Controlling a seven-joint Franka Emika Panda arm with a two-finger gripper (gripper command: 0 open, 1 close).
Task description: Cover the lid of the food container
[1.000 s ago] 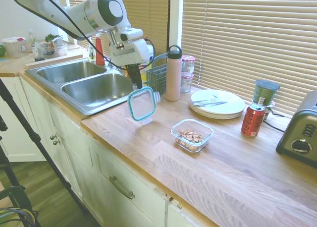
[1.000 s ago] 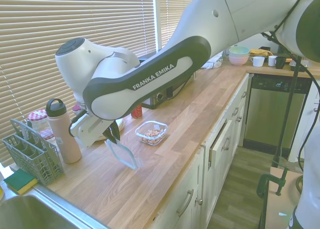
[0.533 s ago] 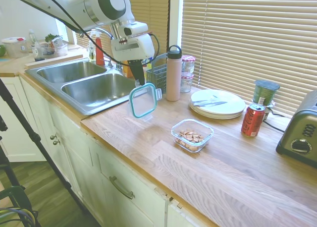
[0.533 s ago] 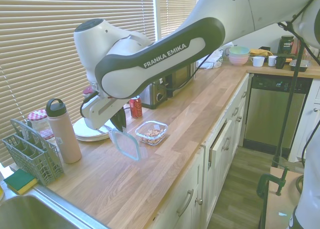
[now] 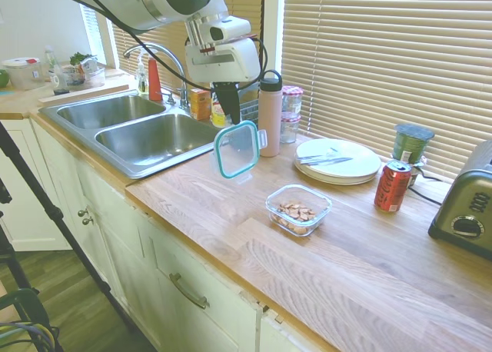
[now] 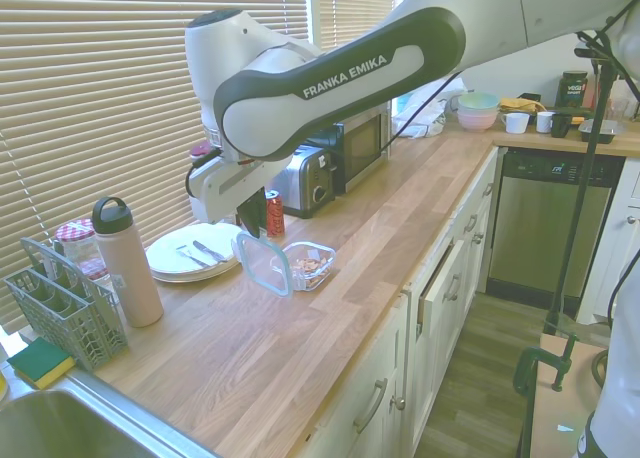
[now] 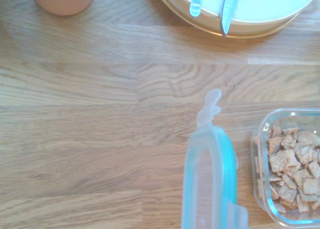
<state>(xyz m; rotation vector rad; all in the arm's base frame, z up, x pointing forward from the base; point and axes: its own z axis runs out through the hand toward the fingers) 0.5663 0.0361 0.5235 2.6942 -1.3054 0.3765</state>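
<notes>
A white robot arm's gripper (image 5: pixel 228 120) is clamped on the top edge of the lid (image 5: pixel 237 148), which hangs nearly upright, clear of the wooden desk (image 5: pixel 231 214). The food container (image 5: pixel 298 209) sits open on the desk at about 4 o'clock from the lid, in the first exterior view, holding brown pieces. In the wrist view, the teal-rimmed lid (image 7: pixel 207 181) appears edge-on just beside the container (image 7: pixel 287 164), not over it. A white plate (image 5: pixel 338 160) carrying cutlery lies near a pink bottle (image 5: pixel 269 114) beyond the container, toward the window blinds.
</notes>
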